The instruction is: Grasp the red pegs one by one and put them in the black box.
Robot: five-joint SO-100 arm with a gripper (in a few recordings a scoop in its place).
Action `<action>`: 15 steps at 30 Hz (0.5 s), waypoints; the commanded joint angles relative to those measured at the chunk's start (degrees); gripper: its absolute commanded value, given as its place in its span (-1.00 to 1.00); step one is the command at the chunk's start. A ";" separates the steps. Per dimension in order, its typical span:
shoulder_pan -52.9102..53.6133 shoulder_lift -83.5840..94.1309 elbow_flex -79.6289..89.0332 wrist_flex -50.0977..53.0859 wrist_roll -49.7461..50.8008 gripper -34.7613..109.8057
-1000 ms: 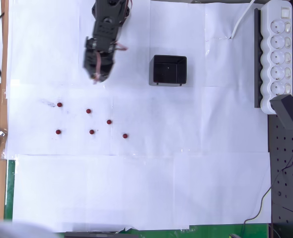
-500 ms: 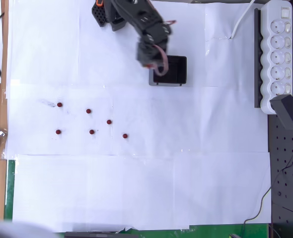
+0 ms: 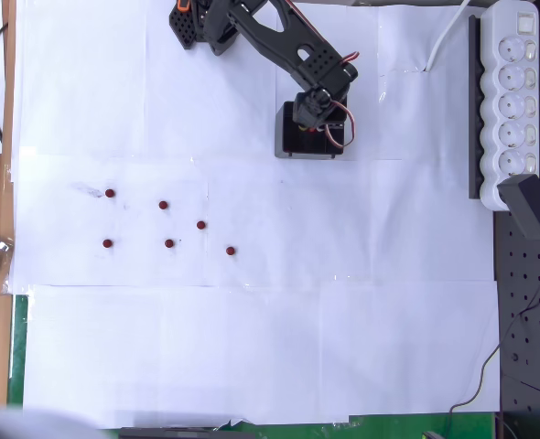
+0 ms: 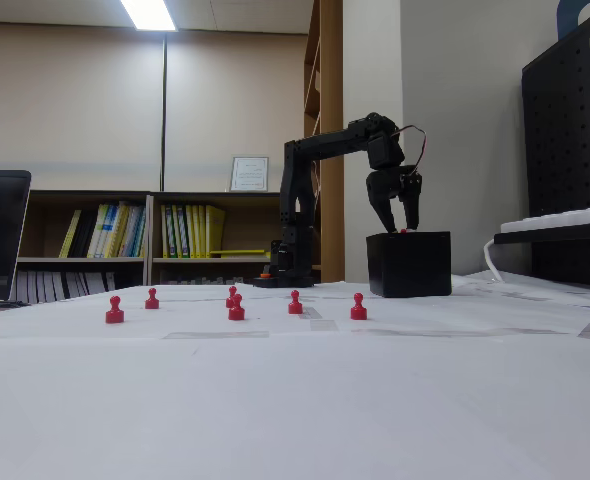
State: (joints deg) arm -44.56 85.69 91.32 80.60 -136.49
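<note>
The black box (image 3: 288,144) stands near the back of the white paper, also seen in the fixed view as the black box (image 4: 408,265). My gripper (image 3: 316,129) hangs straight over its opening. In the fixed view the gripper (image 4: 403,229) has its tips just above the box rim, closed on a small red peg (image 4: 404,231). Several more red pegs lie loose on the paper to the left, among them a peg (image 3: 110,193), a peg (image 3: 200,224) and a peg (image 3: 231,250). In the fixed view they stand upright in front of the box, one red peg (image 4: 358,306) nearest it.
A white power strip (image 3: 513,101) on a black rail runs along the right edge. A black perforated board (image 3: 526,311) borders the paper at lower right. The arm's base (image 3: 201,23) sits at the back. The front half of the paper (image 3: 252,357) is bare.
The arm swung from the left side of the paper, above the pegs, rightward to the box. The gripper now hangs over the box opening. The loose pegs have not moved.
</note>
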 commanded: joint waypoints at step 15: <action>17.58 -21.01 8.88 6.50 6.42 -0.23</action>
State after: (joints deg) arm -31.55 72.86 100.11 87.10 -133.15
